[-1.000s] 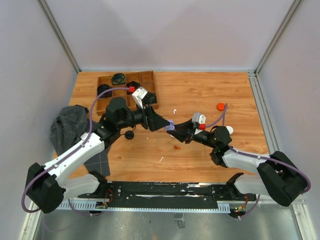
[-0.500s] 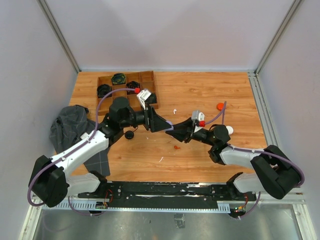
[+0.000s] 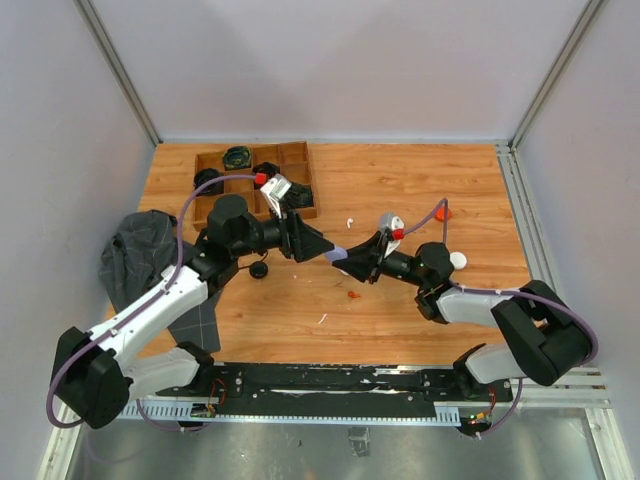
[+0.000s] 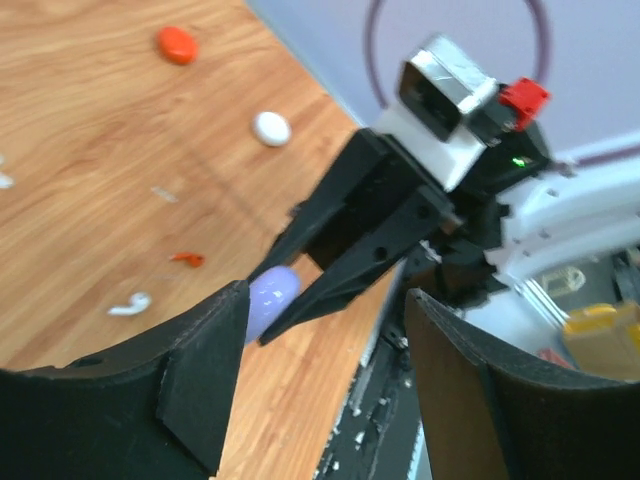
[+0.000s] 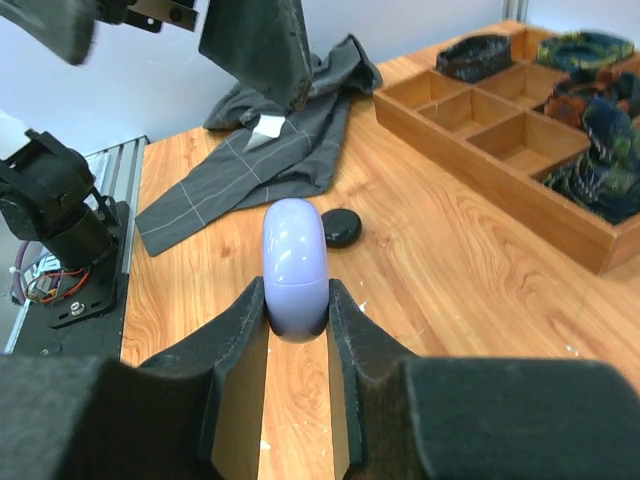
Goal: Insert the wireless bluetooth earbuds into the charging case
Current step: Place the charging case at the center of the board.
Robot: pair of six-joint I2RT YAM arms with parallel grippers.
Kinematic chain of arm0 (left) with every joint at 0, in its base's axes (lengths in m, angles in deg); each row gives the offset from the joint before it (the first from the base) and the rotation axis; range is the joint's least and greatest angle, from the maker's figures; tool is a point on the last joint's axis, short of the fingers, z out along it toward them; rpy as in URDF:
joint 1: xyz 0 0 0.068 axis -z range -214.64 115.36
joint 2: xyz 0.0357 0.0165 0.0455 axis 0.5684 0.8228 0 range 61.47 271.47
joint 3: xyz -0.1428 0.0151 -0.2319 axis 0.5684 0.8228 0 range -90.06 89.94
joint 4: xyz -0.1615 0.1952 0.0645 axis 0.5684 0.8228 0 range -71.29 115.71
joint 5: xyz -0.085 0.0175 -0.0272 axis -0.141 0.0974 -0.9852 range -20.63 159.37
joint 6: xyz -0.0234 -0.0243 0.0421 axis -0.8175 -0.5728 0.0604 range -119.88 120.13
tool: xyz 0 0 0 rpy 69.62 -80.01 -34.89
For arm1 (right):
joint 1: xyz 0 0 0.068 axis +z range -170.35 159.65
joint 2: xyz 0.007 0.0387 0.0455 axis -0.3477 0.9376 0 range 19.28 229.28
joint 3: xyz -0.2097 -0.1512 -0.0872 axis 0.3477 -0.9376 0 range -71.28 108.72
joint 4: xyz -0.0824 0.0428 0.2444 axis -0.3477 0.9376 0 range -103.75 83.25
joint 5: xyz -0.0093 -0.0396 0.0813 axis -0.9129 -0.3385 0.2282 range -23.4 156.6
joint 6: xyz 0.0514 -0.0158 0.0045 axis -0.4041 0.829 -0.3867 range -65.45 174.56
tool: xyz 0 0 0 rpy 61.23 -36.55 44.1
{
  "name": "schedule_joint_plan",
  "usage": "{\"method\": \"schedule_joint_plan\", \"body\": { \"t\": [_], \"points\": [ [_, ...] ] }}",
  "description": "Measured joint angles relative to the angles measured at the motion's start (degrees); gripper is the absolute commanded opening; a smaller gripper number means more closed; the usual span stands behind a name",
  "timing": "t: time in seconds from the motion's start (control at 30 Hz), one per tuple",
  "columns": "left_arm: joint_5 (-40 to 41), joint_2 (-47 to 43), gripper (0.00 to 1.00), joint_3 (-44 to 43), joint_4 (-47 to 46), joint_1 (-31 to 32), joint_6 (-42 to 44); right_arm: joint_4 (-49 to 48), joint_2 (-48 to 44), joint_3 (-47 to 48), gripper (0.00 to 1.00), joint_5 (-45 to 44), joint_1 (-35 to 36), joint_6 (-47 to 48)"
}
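The charging case (image 5: 295,260) is a closed lavender pill, and my right gripper (image 5: 296,295) is shut on its lower half, holding it above the table. From above, the charging case (image 3: 338,253) hangs between the two arms. My left gripper (image 4: 328,300) is open and faces the right gripper (image 3: 352,260). The charging case (image 4: 270,298) sits just beside the left gripper's left fingertip, not between the fingers. One tiny orange-red earbud (image 3: 352,295) lies on the wood under the grippers and shows again as the orange-red earbud (image 4: 186,259).
A wooden compartment tray (image 3: 300,160) with dark items stands at the back left. A grey cloth (image 3: 140,260) lies at the left edge, with a black puck (image 3: 259,269) near it. An orange puck (image 3: 441,212) and a white puck (image 3: 457,260) lie right. Small white bits (image 3: 349,221) are scattered.
My left gripper's jaws have narrowed somewhat. The right gripper, still holding the case, has shifted slightly down and left toward the left gripper.
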Motion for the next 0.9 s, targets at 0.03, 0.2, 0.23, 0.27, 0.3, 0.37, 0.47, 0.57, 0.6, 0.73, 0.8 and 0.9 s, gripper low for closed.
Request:
{"method": "schedule_joint_plan", "body": {
  "t": [0.03,0.2,0.23,0.27,0.3,0.37,0.47,0.57,0.6,0.73,0.8,0.9],
  "points": [
    [2.1,-0.5,0.71,0.0,1.6,-0.3,0.8,1.2,-0.1,0.2,0.02,-0.2,0.0,-0.1],
    [18.1,-3.4,0.81,-1.7,14.4,-0.6,5.4,13.3,-0.8,4.0,0.04,-2.1,0.0,-1.2],
    [20.6,-3.9,0.82,-2.1,16.4,-0.7,6.0,15.5,-0.8,4.7,0.04,-2.4,0.0,-1.4],
    [24.0,-4.7,0.83,-2.5,19.0,-0.7,6.8,18.7,-0.9,5.9,0.05,-2.7,0.0,-1.6],
    [26.6,-5.4,0.84,-3.0,21.1,-0.7,7.6,22.1,-0.9,7.3,0.05,-3.2,0.0,-1.7],
    [31.3,-6.8,0.85,-4.3,25.4,-0.7,9.1,28.2,-0.5,10.1,0.06,-3.8,0.1,-2.1],
    [36.0,-7.8,0.87,-7.1,30.9,-0.7,11.1,36.2,1.5,14.9,0.08,-4.8,0.9,-2.3],
    [40.5,-8.1,0.92,-10.1,35.3,-0.7,13.5,41.8,4.8,19.0,0.09,-5.9,2.1,-2.3],
    [42.1,-8.4,0.93,-10.3,36.1,-0.7,14.3,43.5,6.2,20.4,0.09,-6.2,2.6,-2.4],
    [47.7,-10.0,0.93,-8.3,36.7,-0.8,16.0,50.0,13.7,27.2,0.1,-6.8,4.0,-2.9],
    [49.0,-10.8,0.94,-6.0,36.5,-1.4,16.2,52.7,17.3,30.7,0.11,-6.9,4.2,-3.1],
    [50.1,-11.0,0.94,-3.6,36.5,-4.1,16.2,55.8,22.4,36.1,0.12,-7.2,5.2,-3.6]
  ]
}}
